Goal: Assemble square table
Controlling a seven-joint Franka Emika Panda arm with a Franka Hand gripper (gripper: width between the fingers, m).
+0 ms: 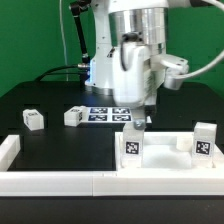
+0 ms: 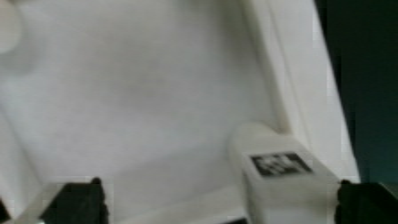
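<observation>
The white square tabletop (image 1: 166, 157) lies flat at the front of the exterior view's right. Two white tagged legs stand upright on it, one at its near-left corner (image 1: 133, 146) and one at its right corner (image 1: 204, 140). My gripper (image 1: 141, 120) hangs just above the left leg. In the wrist view the tabletop (image 2: 143, 100) fills the picture. That leg (image 2: 270, 157) stands between my dark fingertips (image 2: 75, 200), nearer to one of them and touching neither. The gripper (image 2: 219, 203) is open and empty. Two loose legs (image 1: 33, 118) (image 1: 73, 116) lie on the black table to the left.
The long white L-shaped rail (image 1: 60, 181) runs along the table's front edge and turns up at the far left (image 1: 8, 150). The marker board (image 1: 104, 113) lies flat behind the gripper. A green curtain stands behind the arm's base.
</observation>
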